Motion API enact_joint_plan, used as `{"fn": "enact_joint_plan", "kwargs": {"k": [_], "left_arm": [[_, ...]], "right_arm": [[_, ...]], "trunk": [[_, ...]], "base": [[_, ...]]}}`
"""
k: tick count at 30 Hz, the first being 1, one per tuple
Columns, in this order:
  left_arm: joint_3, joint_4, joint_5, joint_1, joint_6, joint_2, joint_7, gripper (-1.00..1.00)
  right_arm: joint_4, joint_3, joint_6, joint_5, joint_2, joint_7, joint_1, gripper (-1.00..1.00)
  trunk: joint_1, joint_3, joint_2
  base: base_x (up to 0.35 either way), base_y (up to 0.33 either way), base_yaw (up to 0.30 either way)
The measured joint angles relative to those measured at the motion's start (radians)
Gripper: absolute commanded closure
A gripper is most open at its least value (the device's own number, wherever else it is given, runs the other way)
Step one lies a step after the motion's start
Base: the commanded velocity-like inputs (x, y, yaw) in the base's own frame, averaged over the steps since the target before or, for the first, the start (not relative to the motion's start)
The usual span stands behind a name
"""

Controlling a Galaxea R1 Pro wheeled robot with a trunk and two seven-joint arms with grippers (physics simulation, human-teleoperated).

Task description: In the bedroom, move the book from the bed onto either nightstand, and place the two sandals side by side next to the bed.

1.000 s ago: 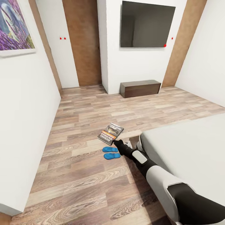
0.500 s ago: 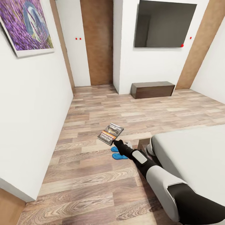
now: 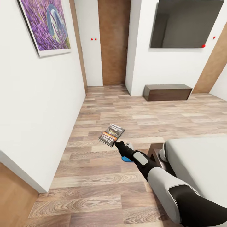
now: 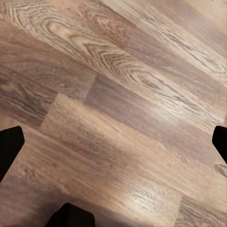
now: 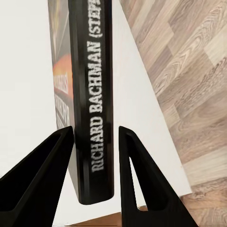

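One book [image 3: 111, 135], w/ the spine showing close up in the right wrist view [image 5: 96, 94]. One gripper [image 3: 117, 144] in the head view, on one arm [image 3: 164, 183]. One bed [image 3: 198, 160], corner only. Sandals: just one bit of blue [image 3: 127, 158] peeking from under the arm, can't tell if that's one or both. One low dark cabinet [image 3: 167, 92] by the far wall. One TV [image 3: 186, 22] mounted above it. One framed picture [image 3: 47, 25], purple, on the near wall. One brown door [image 3: 114, 42]. Red dots on the walls: four, i.e. a pair [image 3: 93, 39] left of the door, two singles [image 3: 203, 45] near the TV's corner.
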Motion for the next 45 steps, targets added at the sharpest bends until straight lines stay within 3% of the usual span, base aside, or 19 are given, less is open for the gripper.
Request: {"fn": "enact_joint_plan", "kwargs": {"k": [8, 19, 36, 41, 45], "left_arm": [[0.000, -0.008, 0.001, 0.000, -0.001, -0.001, 0.044, -1.00], [0.000, -0.033, -0.001, 0.000, -0.001, -0.013, 0.057, -1.00], [0.000, -0.043, -0.001, 0.000, -0.001, -0.014, 0.058, -1.00], [-0.001, -0.071, -0.004, -0.003, -0.021, 0.014, 0.046, -1.00], [-0.005, -0.078, -0.004, -0.003, -0.021, 0.013, 0.048, -1.00]], "right_arm": [[0.000, 0.000, 0.000, 0.000, 0.000, 0.000, 0.000, 1.00], [0.000, -0.003, 0.001, 0.000, 0.000, 0.000, 0.000, 1.00], [0.000, -0.013, 0.005, -0.003, 0.000, 0.005, 0.000, 1.00], [-0.016, -0.026, -0.007, 0.001, -0.022, 0.030, 0.029, 1.00], [0.004, -0.016, -0.005, 0.009, -0.040, 0.033, 0.052, 1.00]], "trunk": [[0.000, 0.000, 0.000], [0.000, 0.000, 0.000], [0.000, -0.001, 0.000], [0.000, -0.001, 0.000], [0.000, -0.001, 0.000]], "base": [[0.000, 0.000, 0.238], [0.000, 0.000, 0.228], [0.000, 0.000, 0.035], [0.000, 0.000, 0.000], [0.000, 0.000, 0.000]]}}
